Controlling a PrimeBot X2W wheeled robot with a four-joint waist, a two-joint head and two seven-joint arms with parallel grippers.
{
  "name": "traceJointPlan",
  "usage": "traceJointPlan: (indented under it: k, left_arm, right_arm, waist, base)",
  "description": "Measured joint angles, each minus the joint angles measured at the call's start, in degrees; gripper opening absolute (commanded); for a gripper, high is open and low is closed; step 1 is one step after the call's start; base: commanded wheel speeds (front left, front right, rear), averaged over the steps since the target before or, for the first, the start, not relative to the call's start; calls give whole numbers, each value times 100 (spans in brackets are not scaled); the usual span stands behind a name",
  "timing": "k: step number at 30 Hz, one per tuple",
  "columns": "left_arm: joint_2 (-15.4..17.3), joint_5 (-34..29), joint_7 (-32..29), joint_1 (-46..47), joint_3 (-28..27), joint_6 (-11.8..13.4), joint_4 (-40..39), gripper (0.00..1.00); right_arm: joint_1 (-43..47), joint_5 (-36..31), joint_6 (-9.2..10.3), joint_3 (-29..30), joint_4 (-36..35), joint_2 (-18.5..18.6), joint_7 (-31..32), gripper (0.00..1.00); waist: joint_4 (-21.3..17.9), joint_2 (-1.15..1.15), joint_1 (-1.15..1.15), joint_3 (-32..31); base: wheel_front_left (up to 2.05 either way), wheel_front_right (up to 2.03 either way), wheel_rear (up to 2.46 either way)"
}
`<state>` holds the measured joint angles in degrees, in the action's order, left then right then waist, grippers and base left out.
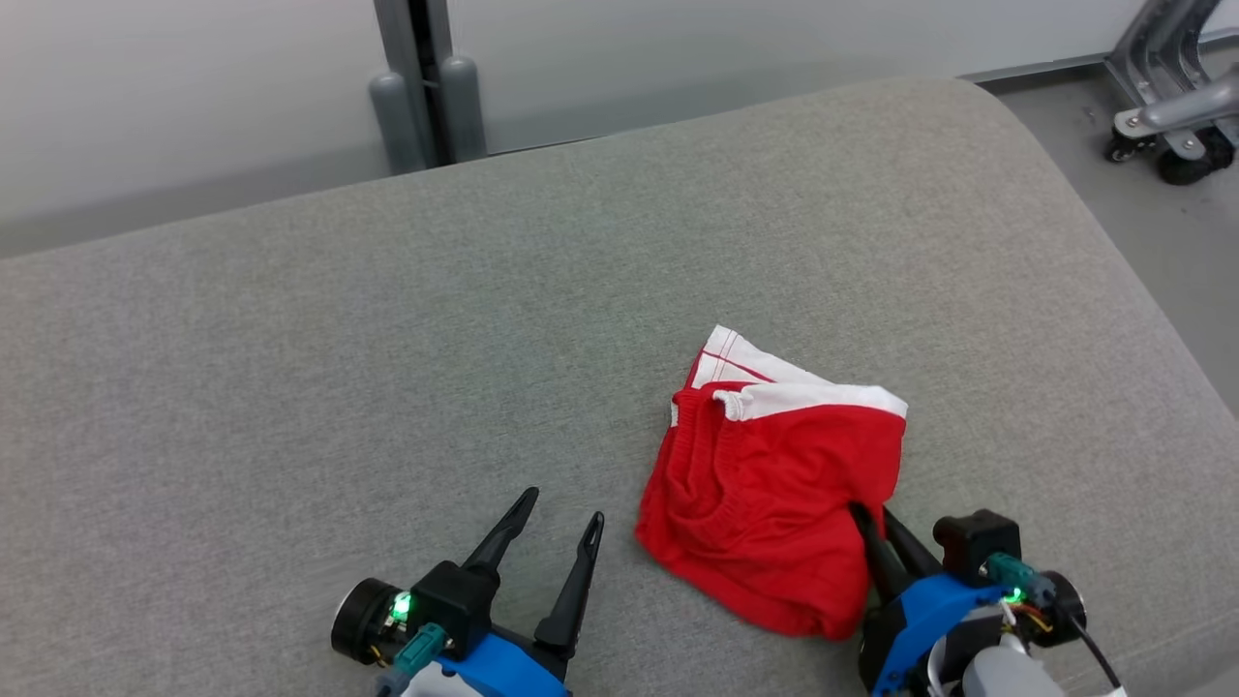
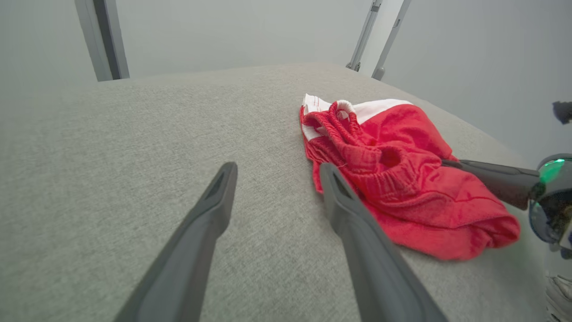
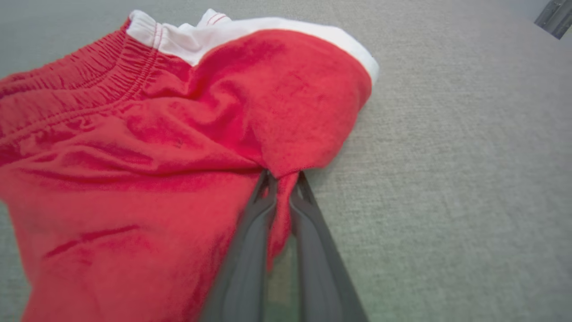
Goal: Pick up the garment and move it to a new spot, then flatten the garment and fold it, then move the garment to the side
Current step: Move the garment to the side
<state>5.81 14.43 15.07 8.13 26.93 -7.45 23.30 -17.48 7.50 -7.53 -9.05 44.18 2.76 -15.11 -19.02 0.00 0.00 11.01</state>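
The right gripper [image 1: 871,515] pinches the red shorts [image 1: 765,484] at five o'clock. The left gripper [image 1: 561,506], at their eight o'clock, is spread. Such a thin bite may slip on lifting.

Item: grey woven upholstered pad [image 1: 290,387], broad and flat, its far right corner rounded. Beyond the pad's far edge: pale wall [image 1: 145,97]; one dark vertical post [image 1: 418,58] flanked at its base by two grey cylinders [image 1: 397,121], standing near the middle of that edge. Off the far right corner: grey floor [image 1: 1162,252] carrying a silver metal frame [image 1: 1176,106] on black castors [image 1: 1186,166].
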Motion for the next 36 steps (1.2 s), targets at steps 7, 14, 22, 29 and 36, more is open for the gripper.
traceJointPlan:
  k: [7,14,22,29,36]
  left_arm:
    - [133,15,-1,179,232,0,55,100]
    - [313,38,-1,315,219,0,58,100]
    - [337,88,0,392,112,0,0,100]
    - [302,104,16,474,49,-10,-65,100]
    - [204,104,8,517,-397,-9,-37,100]
  right_arm:
    - [-697,-907,0,644,215,9,0,0]
    - [-1721,-2184,-1,1380,522,826,594,0]
    - [-2103,-2958,0,2340,688,1953,1256,0]
    - [-2329,-3362,0,3049,391,1919,1315,100]
    - [-2517,-3557,1,3350,-146,1026,298,100]
  waist:
    - [59,0,0,216]
    - [444,0,0,471]
    - [1005,0,0,799]
    - [1242,0,0,1019]
    - [1434,0,0,771]
  base:
    - [0,0,0]
    - [0,0,0]
    - [0,0,0]
    - [0,0,0]
    - [0,0,0]
